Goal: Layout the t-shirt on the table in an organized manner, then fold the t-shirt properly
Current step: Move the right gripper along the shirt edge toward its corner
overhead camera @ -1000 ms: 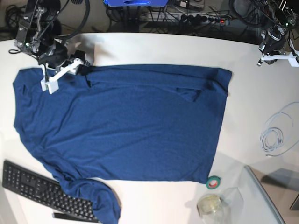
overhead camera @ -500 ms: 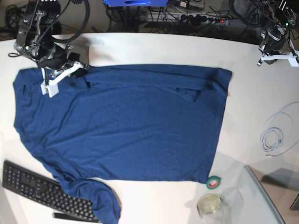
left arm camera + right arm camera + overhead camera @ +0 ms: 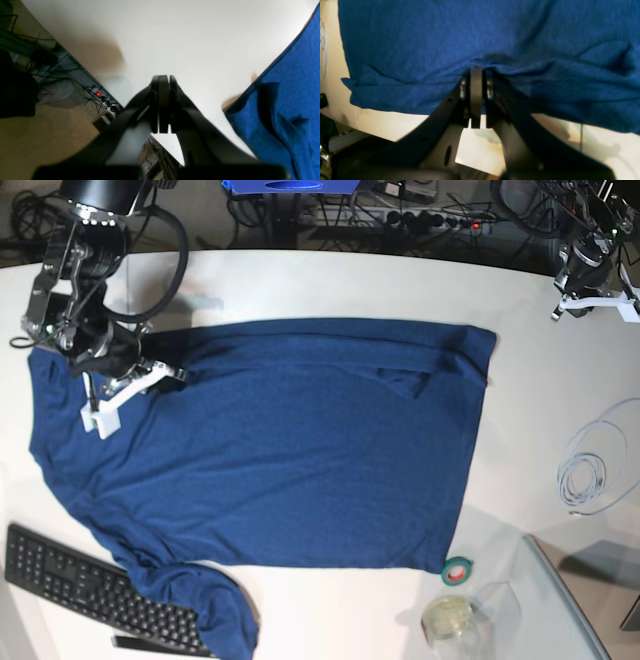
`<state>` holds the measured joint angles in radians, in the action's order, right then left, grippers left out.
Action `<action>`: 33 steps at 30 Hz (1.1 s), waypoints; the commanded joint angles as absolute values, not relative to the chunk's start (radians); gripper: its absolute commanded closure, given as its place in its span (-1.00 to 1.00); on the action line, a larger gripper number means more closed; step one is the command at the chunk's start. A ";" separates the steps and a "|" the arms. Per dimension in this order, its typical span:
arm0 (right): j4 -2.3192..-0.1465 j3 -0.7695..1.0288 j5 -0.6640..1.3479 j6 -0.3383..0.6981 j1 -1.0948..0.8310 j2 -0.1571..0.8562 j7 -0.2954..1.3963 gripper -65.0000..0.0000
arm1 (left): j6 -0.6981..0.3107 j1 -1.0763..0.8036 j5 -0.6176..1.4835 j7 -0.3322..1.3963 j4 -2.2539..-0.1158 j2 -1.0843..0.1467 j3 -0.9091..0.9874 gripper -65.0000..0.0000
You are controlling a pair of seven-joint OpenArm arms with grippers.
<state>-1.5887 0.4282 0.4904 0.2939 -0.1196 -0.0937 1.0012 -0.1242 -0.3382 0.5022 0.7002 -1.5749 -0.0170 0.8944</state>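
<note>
The navy-blue t-shirt (image 3: 300, 440) lies spread on the white table (image 3: 330, 280), with one sleeve bunched at the front left near the keyboard and a small fold near its far right corner. My right gripper (image 3: 100, 418) sits over the shirt's far left part. In the right wrist view the gripper (image 3: 476, 72) is shut, with the t-shirt (image 3: 445, 32) puckered around its tips. My left gripper (image 3: 580, 305) is at the table's far right, apart from the shirt. In the left wrist view it (image 3: 163, 80) is shut and empty above the bare table (image 3: 175, 37), with the shirt's corner (image 3: 287, 100) to its right.
A black keyboard (image 3: 90, 590) lies at the front left, partly under the sleeve. A green tape roll (image 3: 458, 571) and a clear jar (image 3: 450, 620) stand at the front right. A coiled white cable (image 3: 590, 470) lies at the right. A power strip (image 3: 420, 220) lies beyond the far edge.
My right gripper has moved toward the front and slightly left over the shirt. The left arm has not moved.
</note>
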 commanded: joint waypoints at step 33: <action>-1.676 0.312 0.504 0.351 -0.117 -0.036 0.983 0.24 | -0.128 -0.341 0.509 0.685 -1.589 -0.030 0.901 1.00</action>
<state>-1.6657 0.3042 0.4835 0.3431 -0.1314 -0.0292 0.9947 -0.1246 -0.3382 0.5022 0.7006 -1.5749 -0.0170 0.8959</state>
